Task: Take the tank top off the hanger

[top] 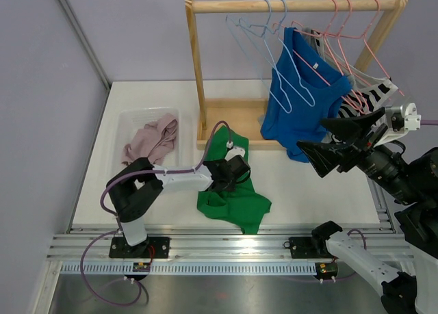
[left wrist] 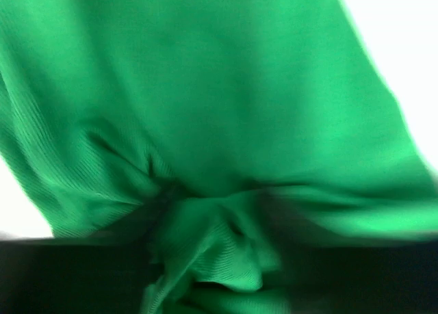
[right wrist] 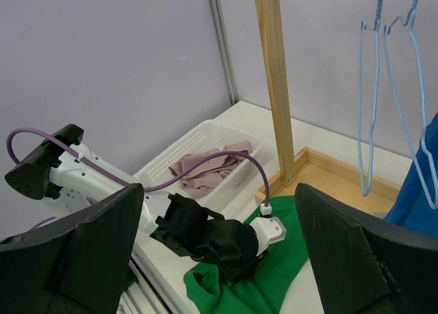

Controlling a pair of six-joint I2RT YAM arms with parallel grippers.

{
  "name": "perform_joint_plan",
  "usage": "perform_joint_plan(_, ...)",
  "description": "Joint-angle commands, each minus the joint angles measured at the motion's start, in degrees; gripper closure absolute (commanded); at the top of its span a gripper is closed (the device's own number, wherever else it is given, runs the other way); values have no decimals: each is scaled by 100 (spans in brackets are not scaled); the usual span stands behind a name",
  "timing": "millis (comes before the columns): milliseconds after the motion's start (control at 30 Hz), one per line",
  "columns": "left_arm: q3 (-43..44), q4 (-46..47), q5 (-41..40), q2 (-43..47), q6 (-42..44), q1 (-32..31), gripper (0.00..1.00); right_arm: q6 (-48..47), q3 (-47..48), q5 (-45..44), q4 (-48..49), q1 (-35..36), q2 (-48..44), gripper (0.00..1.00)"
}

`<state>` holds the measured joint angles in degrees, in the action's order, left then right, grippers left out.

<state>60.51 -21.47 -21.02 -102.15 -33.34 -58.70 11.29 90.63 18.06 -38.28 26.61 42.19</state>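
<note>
A green tank top [top: 236, 201] lies crumpled on the white table, off any hanger, in front of the wooden rack [top: 197, 54]. My left gripper [top: 230, 177] is pressed down into it. In the left wrist view the green cloth [left wrist: 219, 122] fills the frame and bunches between the dark jaws [left wrist: 212, 259]. In the right wrist view the left gripper [right wrist: 229, 249] sits on the green cloth [right wrist: 280, 276]. My right gripper [top: 313, 137] is open and empty in the air, beside a blue top [top: 298, 102] on a hanger. Its fingers [right wrist: 89, 245] stand wide apart.
A white basket [top: 126, 122] with a pink cloth [top: 154, 139] stands at the left. The rack holds empty light-blue hangers [right wrist: 369, 88], pink hangers [top: 349, 33] and a striped garment [top: 366, 98]. The rack's wooden base [top: 229, 122] lies behind the green top.
</note>
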Motion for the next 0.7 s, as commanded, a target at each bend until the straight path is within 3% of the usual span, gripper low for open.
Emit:
perform_joint_plan(0, -110, 329, 186, -24, -199, 7, 83, -145, -115, 153, -153, 11, -9, 1)
perform_joint_plan(33, -110, 259, 125, 10, -173, 16, 100, -153, -133, 162, -136, 11, -70, 1)
perform_joint_plan(167, -110, -302, -367, 720, -50, 25, 100, -110, -335, 145, -39, 11, -194, 0)
perform_joint_plan(333, 364, -1261, -1342, 2232, 20, 43, 100, -101, -511, 83, 40, 11, -282, 1)
perform_joint_plan(533, 1795, -2527, -2336, 3182, 424, 200, 100, -136, -625, 39, 75, 11, -282, 0)
perform_joint_plan(667, 2815, -3081, -2601, 3324, 890, 857, 100, -145, -669, 30, 102, 11, -308, 0)
